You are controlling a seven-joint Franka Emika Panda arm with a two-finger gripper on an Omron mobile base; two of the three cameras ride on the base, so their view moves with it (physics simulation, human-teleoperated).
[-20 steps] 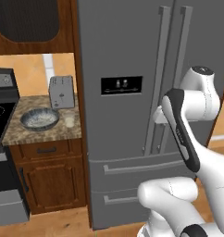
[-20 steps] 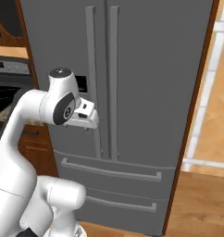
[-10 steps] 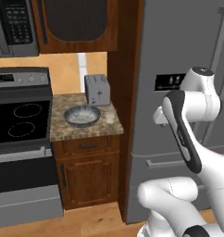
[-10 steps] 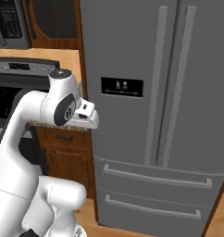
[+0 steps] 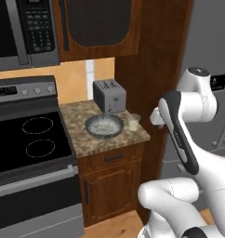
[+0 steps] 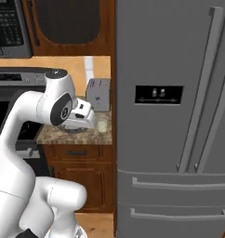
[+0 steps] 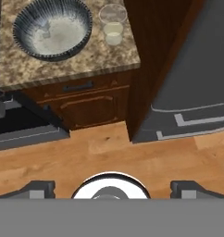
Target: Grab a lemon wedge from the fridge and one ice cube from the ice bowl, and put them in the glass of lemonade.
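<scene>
The fridge (image 6: 179, 116) stands with its doors shut, so the lemon wedge is hidden. On the granite counter (image 5: 82, 139) to its left sits the ice bowl (image 7: 26, 21), wide with a grey-blue rim and a pale inside. The glass of lemonade (image 7: 113, 24), a short tumbler, stands just right of the bowl (image 5: 104, 126) near the counter's fridge-side edge. My gripper (image 7: 112, 187) is open and empty, its fingertips (image 7: 37, 187) far apart. It hangs over the wooden floor, in front of the cabinet and apart from the counter.
A silver toaster (image 5: 109, 95) stands behind the bowl against the wall. A black stove (image 5: 26, 144) adjoins the counter on the left, with a microwave (image 5: 26, 32) above it. A dark wood panel (image 5: 147, 56) separates counter and fridge. Brown cabinet doors (image 7: 93, 104) lie below the counter.
The base has driven left, so the whole scene has slid right: the fridge filled the views, now the counter with bowl and glass lies ahead. The gripper stays open.
</scene>
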